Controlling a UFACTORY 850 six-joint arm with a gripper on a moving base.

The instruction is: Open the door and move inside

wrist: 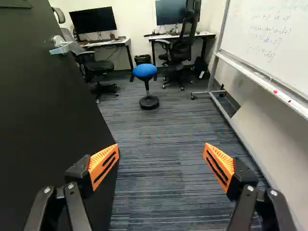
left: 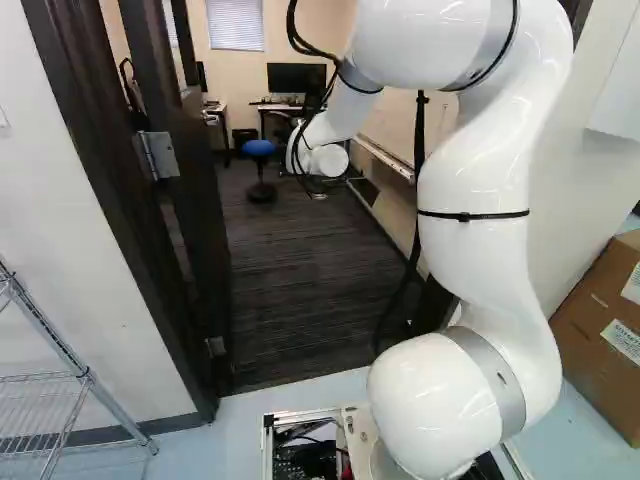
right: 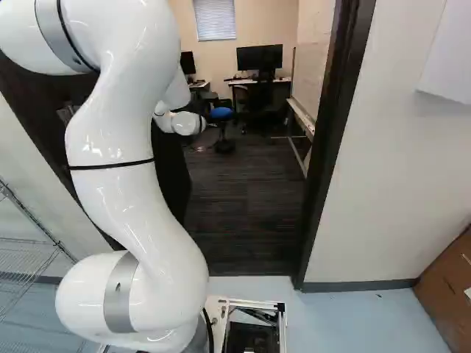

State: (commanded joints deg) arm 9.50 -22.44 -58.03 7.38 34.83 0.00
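left base view: door (left: 200, 200) is seen swung inward, hinged at the frame (left: 98, 150). right base view: door is mostly hidden by the arm (right: 110, 154). wrist view: gripper (wrist: 161, 148) fingers are spread, nothing held, door beside one; probably heavy, rigid, smooth, best pushed flat-on or taken by the handle (wrist: 61, 47).

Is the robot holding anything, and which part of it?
No, nothing is held: the gripper is open, with only air between its orange pads.
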